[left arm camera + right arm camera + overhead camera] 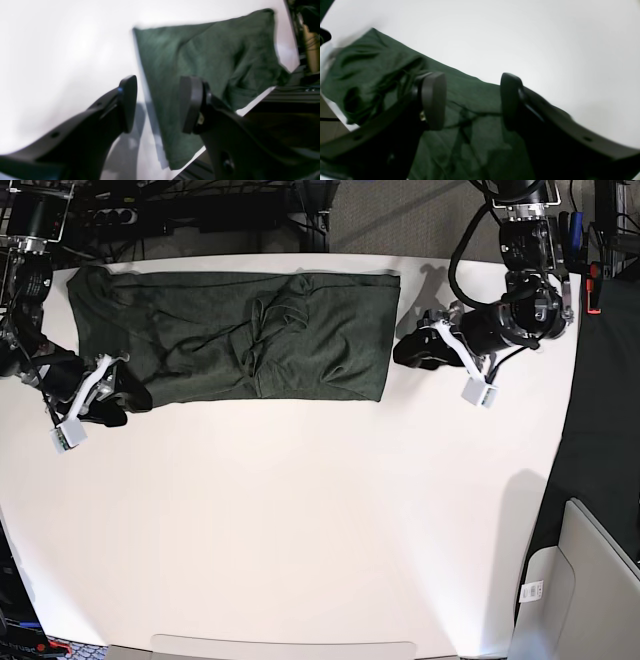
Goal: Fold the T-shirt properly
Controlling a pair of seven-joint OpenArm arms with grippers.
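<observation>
T-shirt [235, 335] stretched lengthwise across the far side of the table [300, 520], one tool at each short end: right tool [100, 395] and left tool [425, 350], both parted, empty

Both arms reach inward high above the table from opposite sides, the left pincer [158, 103] with its pads spread wide and holding nothing, the right pincer [472, 101] likewise parted and empty.
</observation>
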